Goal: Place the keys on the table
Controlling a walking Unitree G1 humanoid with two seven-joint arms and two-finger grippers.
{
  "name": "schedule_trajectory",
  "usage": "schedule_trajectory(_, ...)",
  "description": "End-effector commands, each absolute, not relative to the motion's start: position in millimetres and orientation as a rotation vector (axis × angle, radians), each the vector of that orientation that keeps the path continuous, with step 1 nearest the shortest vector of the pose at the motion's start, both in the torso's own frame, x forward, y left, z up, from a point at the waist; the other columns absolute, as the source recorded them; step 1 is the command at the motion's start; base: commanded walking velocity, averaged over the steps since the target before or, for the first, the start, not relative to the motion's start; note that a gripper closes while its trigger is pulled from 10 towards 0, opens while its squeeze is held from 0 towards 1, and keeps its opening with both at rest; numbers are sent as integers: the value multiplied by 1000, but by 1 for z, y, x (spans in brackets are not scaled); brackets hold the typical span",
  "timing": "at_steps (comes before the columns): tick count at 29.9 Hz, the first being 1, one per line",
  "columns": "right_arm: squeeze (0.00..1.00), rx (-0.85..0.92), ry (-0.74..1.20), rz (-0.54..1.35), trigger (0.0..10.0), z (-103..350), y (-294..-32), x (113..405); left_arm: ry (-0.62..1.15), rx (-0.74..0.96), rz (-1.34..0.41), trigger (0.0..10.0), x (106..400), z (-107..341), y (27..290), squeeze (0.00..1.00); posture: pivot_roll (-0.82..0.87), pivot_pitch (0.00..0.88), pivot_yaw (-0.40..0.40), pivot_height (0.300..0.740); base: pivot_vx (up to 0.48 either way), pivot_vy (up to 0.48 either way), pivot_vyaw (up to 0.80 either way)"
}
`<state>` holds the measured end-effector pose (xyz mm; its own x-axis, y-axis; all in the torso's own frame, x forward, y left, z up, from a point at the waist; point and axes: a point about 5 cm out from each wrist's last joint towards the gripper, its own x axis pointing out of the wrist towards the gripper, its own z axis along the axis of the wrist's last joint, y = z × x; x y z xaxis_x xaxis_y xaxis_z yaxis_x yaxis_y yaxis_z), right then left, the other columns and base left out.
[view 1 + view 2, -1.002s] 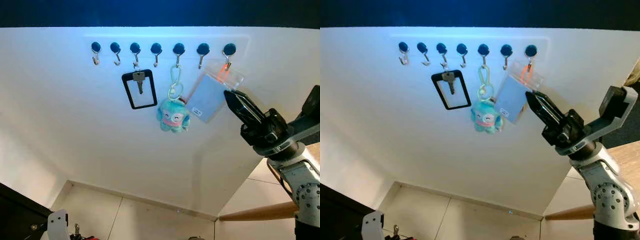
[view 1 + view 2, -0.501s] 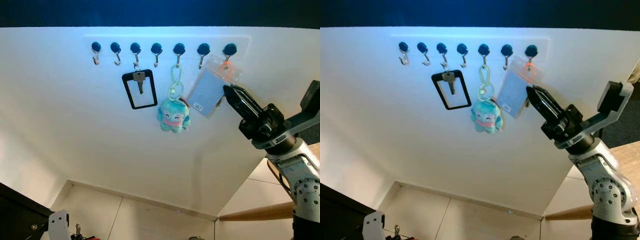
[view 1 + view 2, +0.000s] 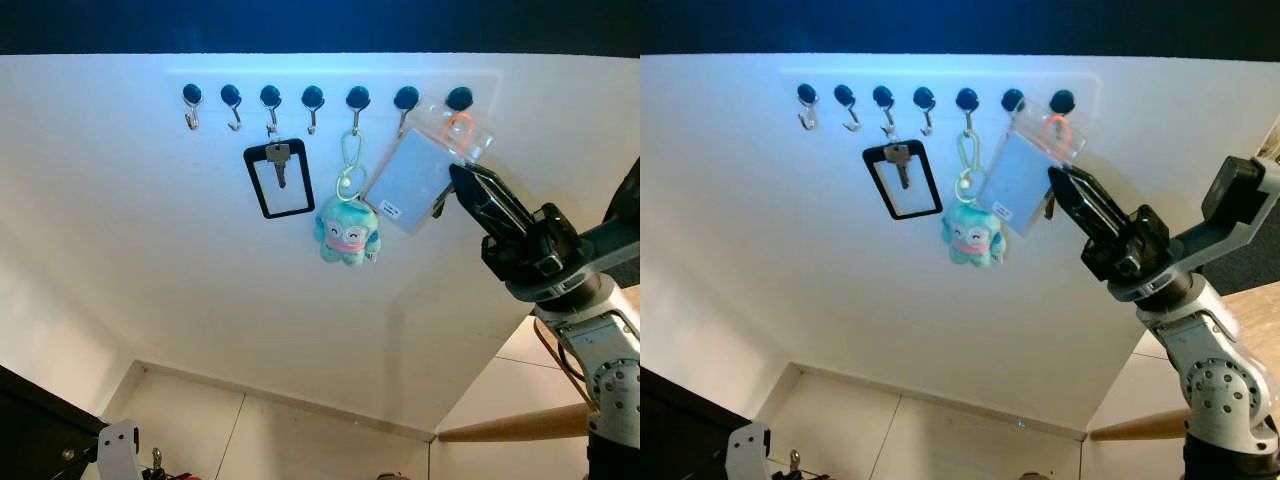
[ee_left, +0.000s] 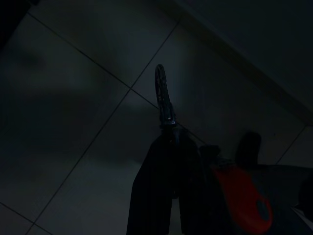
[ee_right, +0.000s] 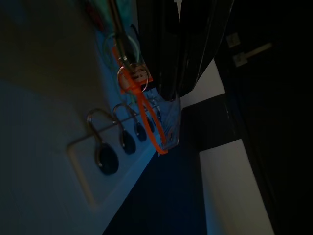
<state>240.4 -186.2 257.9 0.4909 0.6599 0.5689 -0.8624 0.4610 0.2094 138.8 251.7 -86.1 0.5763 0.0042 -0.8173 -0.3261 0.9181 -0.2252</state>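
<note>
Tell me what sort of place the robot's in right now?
Probably a home entryway: a white wall with a row of key hooks holding a key and a plush charm, above tiled floor.

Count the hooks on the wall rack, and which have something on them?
7, in one row. From the robot's left: first two bare, third holds the black frame with a key, fourth bare, fifth holds the plush keychain, sixth bare, seventh bare, by the card holder.

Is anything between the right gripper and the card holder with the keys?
Nothing visible stands between them. The right gripper is already at the clear card holder, which it holds tilted, its orange loop off the end hook. The plush toy hangs apart, on another hook.
</note>
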Motion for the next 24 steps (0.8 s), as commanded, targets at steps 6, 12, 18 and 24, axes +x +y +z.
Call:
schedule_trajectory(6,0,387,-243,930,0,225,-180,245,962,-374,197,10000,133,-89,249,0,-174,62,96,740,0,0,0)
schedule_trajectory(12,0,330,-121,968,0,203,-174,241,958,-376,195,10000,134,-89,248,0,-179,64,99,740,0,0,0)
schedule_trajectory(18,0,255,-70,1077,10000,197,-159,229,943,-386,204,10000,137,-88,249,0,-177,66,99,740,0,0,0)
schedule_trajectory(24,0,234,-47,1092,10000,191,-152,228,936,-398,227,10000,136,-87,251,0,-178,71,100,740,0,0,0)
